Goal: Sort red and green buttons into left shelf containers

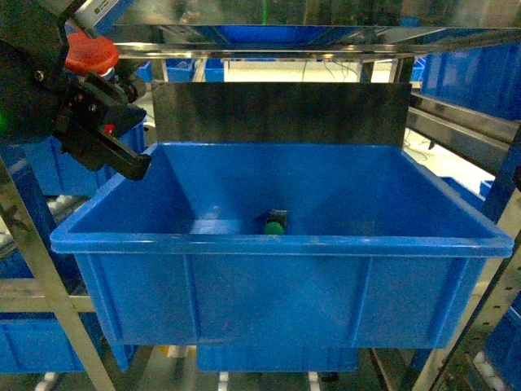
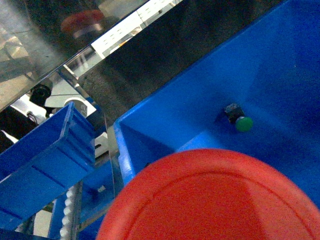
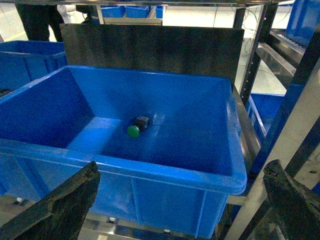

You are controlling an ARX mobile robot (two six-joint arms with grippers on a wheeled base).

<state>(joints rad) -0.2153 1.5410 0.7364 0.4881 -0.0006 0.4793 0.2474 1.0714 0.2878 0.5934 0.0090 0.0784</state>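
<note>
My left gripper (image 1: 104, 90) is shut on the red button (image 1: 91, 53), holding it high above the left rim of a large blue container (image 1: 277, 243). In the left wrist view the red cap (image 2: 215, 200) fills the lower frame and hides the fingers. The green button (image 1: 275, 224) lies on its side on the container floor, near the middle; it also shows as the green button (image 2: 243, 123) and the green button (image 3: 134, 130). My right gripper (image 3: 180, 200) is open in front of the container's near right wall, with nothing between its dark fingers (image 3: 55, 210).
Metal shelf posts (image 1: 37, 252) flank the container. A dark panel (image 1: 277, 110) stands behind it. More blue bins sit to the left (image 2: 40, 160), to the right (image 1: 472, 73) and on the level below (image 1: 32, 342). A shelf (image 1: 269, 34) runs overhead.
</note>
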